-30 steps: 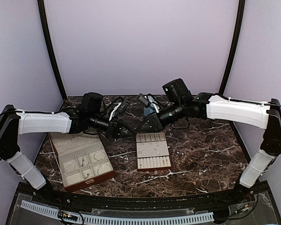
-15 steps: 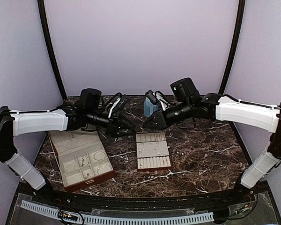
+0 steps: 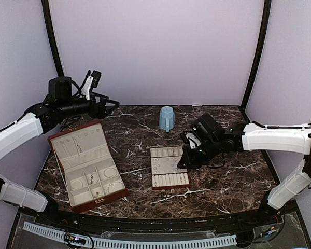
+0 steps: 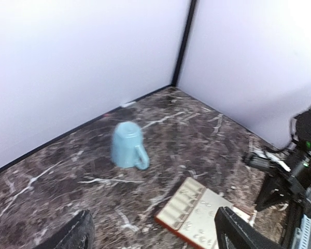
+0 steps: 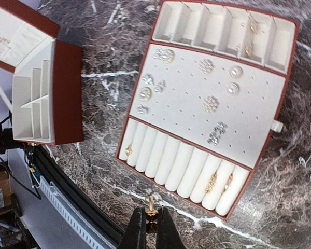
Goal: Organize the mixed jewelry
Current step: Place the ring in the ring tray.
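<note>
Snugly in right tool (image 5: 151,222): gold piece (image 5: 152,205)

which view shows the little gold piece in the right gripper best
The right wrist view: the small gold piece shows sharply, pinched in the right gripper, near the slotted tray. The top external view shows only that gripper beside the tray; the piece is too small. The left wrist view, blurred, shows no piece.

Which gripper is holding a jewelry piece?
The right gripper, pinching a small gold-coloured piece near the tray; the left gripper is open and empty.
</note>
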`<state>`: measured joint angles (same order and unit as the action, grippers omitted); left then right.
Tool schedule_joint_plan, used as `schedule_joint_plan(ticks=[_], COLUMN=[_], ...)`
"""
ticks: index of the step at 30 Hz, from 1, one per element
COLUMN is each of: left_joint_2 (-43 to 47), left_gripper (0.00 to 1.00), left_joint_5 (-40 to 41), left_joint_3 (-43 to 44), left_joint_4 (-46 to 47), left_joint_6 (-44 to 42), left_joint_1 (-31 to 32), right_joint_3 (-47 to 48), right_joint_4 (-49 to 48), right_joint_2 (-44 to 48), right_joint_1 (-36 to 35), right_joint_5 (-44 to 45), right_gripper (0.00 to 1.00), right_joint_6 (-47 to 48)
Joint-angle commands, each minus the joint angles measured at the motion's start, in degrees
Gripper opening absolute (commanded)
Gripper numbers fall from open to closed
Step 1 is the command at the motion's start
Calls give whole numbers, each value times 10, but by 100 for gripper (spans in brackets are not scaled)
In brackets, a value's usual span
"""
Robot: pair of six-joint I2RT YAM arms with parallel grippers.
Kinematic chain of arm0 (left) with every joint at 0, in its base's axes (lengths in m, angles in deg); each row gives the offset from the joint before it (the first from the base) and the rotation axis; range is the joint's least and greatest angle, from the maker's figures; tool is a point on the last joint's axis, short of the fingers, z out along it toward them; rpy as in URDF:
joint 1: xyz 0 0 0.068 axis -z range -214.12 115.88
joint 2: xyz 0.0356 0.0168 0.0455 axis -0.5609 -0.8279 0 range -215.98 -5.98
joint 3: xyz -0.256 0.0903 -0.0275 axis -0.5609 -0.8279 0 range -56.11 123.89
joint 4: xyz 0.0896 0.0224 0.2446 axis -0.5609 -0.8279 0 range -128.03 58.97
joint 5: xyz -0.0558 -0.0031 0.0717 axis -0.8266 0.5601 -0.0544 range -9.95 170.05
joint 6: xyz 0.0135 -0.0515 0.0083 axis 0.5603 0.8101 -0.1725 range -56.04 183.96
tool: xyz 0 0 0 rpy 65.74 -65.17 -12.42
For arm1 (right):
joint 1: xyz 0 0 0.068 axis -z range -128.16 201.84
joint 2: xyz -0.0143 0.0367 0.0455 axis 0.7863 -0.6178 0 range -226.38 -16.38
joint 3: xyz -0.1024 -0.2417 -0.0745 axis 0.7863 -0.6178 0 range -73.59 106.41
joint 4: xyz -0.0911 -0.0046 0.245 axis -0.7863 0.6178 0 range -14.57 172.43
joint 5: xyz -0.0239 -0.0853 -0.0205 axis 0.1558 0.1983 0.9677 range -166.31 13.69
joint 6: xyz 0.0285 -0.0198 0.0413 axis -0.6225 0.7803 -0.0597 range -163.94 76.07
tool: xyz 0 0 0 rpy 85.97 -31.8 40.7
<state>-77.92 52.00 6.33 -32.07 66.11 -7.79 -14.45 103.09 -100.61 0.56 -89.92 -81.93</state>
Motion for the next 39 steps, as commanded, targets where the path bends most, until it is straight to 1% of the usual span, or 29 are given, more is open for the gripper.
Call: schedule_joint_plan(ticks=[1, 2, 4, 8, 13, 21, 28, 39], left_joint_2=[34, 38, 53, 63, 70, 84, 85, 86], left_gripper=[83, 83, 84, 85, 85, 85, 86, 86], left_joint_5=[85, 89, 97, 105, 114, 130, 124, 123], left_joint_3=[-40, -47, -70, -89, -89, -91, -90, -91], left_joint_4=[-39, -36, -21, -13, -18, -20, -20, -20], left_joint_6=[30, 43, 57, 71, 59, 45, 45, 44], left_joint_1=[-80, -106, -135, -163, -165, -165, -165, -165], right_joint_3=[-16, -15, -8, 6, 31, 64, 78, 88], right_joint_4=[20, 23, 29, 30, 50, 69, 100, 100], right_joint_2=[-2, -7, -23, -64, -103, -139, -151, -172], right_joint_1=[-21, -25, -32, -46, -55, -57, -58, -61], right_joint_5=[75, 83, 92, 94, 106, 118, 133, 133], right_gripper=[0, 0, 0, 0, 0, 0, 0, 0], right_joint_6=[-110, -122, -142, -162, -165, -161, -163, -159])
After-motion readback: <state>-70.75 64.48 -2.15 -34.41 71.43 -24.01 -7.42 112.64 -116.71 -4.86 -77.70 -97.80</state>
